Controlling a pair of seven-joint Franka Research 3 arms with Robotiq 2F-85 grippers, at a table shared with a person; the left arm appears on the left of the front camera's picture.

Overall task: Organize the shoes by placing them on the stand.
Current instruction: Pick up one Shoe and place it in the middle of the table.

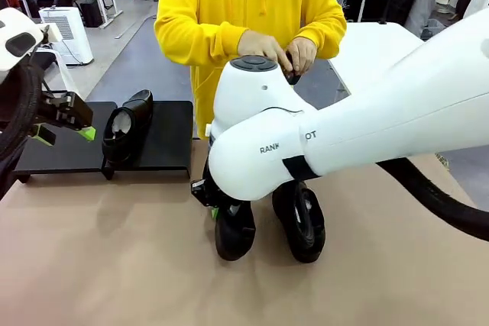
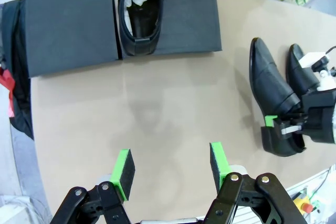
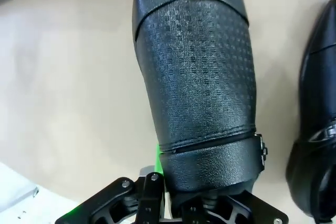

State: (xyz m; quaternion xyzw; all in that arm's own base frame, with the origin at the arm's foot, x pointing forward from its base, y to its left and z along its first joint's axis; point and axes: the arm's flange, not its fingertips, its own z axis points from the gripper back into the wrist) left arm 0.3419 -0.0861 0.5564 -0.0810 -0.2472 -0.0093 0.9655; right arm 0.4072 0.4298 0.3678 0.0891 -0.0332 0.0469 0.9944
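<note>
On the matte stand, one glossy shoe (paper-stuffed).

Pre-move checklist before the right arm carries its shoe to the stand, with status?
1. Grip: right tool shut on gripped shoe at the heel: ok.
2. Space: stand free beside placed shoe: ok.
3. Path: left tool open, empty, near the stand's front: cannot tell.
4. Clearance: neighbouring shoe close beside the gripped one: cannot tell.
5. Safety: person's hands back from the stand: ok.

Stuffed shoe on stand; left shoe, right shoe off it
</note>
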